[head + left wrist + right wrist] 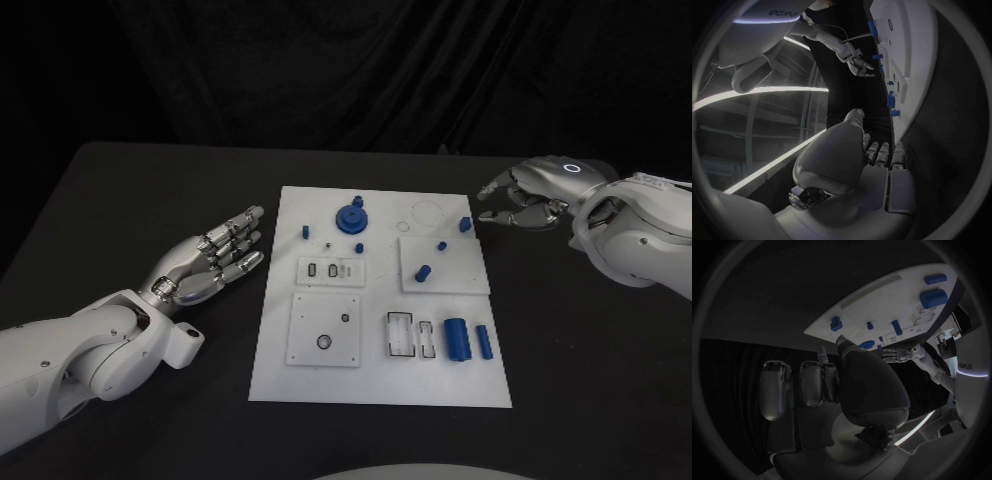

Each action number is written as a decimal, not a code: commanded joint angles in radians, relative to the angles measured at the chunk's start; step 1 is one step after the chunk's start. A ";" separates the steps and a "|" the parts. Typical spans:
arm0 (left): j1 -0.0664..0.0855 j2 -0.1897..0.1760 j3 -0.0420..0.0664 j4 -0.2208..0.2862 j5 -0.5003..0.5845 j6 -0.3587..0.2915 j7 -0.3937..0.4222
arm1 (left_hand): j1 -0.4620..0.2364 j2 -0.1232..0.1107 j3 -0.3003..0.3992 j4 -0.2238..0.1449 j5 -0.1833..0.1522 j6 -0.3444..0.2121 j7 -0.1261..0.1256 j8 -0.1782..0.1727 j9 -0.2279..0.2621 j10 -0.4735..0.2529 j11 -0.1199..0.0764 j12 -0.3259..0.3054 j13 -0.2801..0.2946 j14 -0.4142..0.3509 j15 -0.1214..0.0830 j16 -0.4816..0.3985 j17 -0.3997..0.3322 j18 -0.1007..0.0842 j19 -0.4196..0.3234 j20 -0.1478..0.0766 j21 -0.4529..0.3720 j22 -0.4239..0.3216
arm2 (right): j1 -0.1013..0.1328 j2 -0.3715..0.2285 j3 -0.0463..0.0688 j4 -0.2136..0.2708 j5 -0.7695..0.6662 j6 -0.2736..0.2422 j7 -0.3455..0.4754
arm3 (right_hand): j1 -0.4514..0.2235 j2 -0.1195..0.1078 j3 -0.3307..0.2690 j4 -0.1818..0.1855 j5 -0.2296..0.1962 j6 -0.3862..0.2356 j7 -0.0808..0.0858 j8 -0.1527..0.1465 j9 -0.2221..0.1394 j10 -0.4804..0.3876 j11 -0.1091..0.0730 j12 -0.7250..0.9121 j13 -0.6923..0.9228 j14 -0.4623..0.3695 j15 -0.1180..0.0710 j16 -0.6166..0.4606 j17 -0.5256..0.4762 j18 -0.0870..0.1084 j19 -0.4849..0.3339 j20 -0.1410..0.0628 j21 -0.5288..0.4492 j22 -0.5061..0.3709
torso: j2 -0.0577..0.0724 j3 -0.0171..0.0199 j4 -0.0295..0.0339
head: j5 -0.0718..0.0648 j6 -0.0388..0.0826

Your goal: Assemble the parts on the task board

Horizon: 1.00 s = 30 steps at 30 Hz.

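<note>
The white task board (382,385) lies in the middle of the black table. A large round blue part (351,217) stands near its far edge, with a small peg (306,231) to its left. A small blue block (464,225) sits at the far right, and two short pegs (440,243) (423,271) stand on a raised plate. A thick blue cylinder (456,339) and a thinner bar (485,342) lie at the near right. My left hand (216,258) hovers left of the board, fingers stretched out and empty. My right hand (526,200) hangs by the far right corner, fingers loosely curved, holding nothing.
Two raised white plates with slots (330,270) (326,328) sit on the board's left half, and rectangular pockets (411,335) lie beside the cylinder. Black table (144,200) surrounds the board on all sides; a dark curtain hangs behind.
</note>
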 commanded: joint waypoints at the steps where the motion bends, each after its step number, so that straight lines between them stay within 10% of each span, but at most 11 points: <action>1: 0.002 0.002 0.001 0.001 -0.001 0.011 0.109 | -0.009 -0.002 0.001 0.004 0.000 0.000 0.004 0.002 -0.001 -0.002 -0.002 -0.006 -0.001 0.000 0.005 -0.004 -0.002 0.010 0.001 0.006 -0.004 -0.001 | -0.007 0.004 0.000 -0.003 0.000 0.004 -0.027 | 0.001 -0.008 -0.005 -0.001 -0.003 -0.008 -0.001 -0.007 -0.002 0.042 -0.005 0.002 0.080 0.072 -0.007 0.003 0.045 -0.009 0.051 -0.006 0.006 0.209 | 0.000 0.0026 -0.0018 | -0.001 -0.002; 30: 0.002 0.003 0.001 -0.003 -0.001 0.018 0.107 | -0.009 -0.002 0.002 0.003 0.006 -0.001 0.002 0.002 -0.001 -0.002 0.001 -0.006 -0.001 0.000 0.006 -0.004 -0.002 0.012 0.001 0.008 -0.004 -0.001 | -0.029 0.049 0.000 -0.031 0.000 0.036 -0.039 | 0.013 -0.023 -0.016 0.009 -0.016 -0.021 0.005 -0.009 -0.008 0.036 -0.001 -0.005 0.067 0.068 -0.004 -0.003 0.034 -0.006 0.045 -0.005 -0.006 0.205 | -0.001 0.0023 -0.0009 | -0.016 -0.014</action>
